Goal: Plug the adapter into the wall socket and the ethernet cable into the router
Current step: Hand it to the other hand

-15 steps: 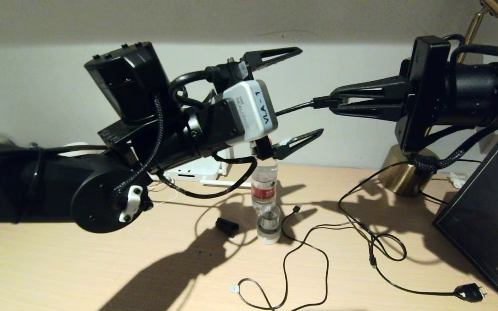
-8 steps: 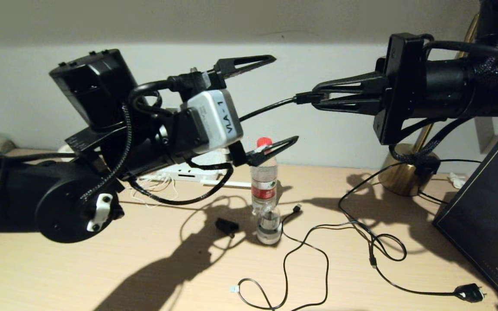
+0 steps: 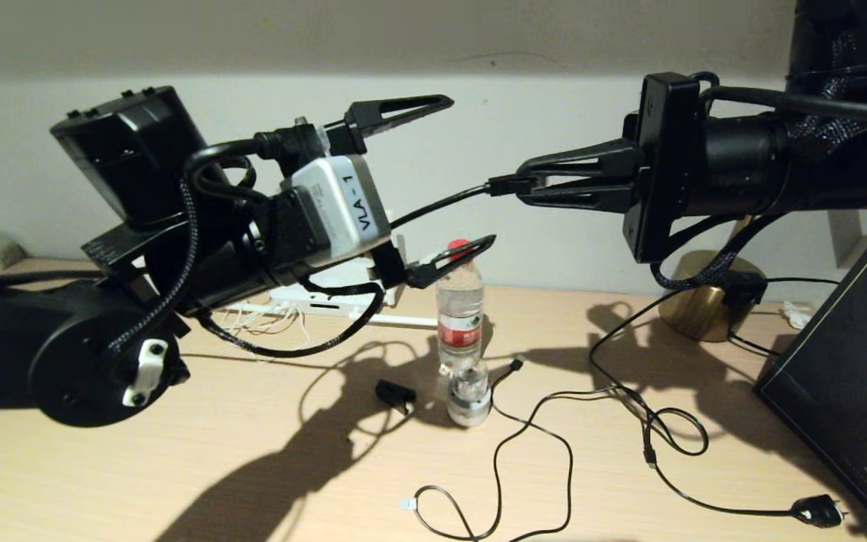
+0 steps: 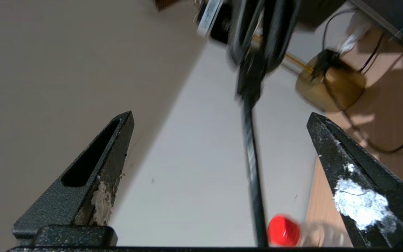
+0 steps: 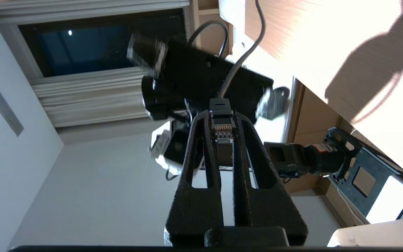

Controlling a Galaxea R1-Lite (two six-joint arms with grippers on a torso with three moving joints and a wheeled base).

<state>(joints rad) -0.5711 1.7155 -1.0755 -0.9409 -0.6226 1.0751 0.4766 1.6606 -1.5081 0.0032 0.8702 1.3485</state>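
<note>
The right gripper (image 3: 516, 185), upper right, is clamped on the ethernet cable (image 3: 433, 205); the left gripper (image 3: 463, 177), jaws apart, largely hides the router (image 3: 328, 297).

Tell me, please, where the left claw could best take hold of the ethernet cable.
Probably on the straight stretch of the ethernet cable just behind its connector, which the right claw pinches shut. That stretch runs between the open fingers of the left claw, so closing across it from either side looks simplest.
</note>
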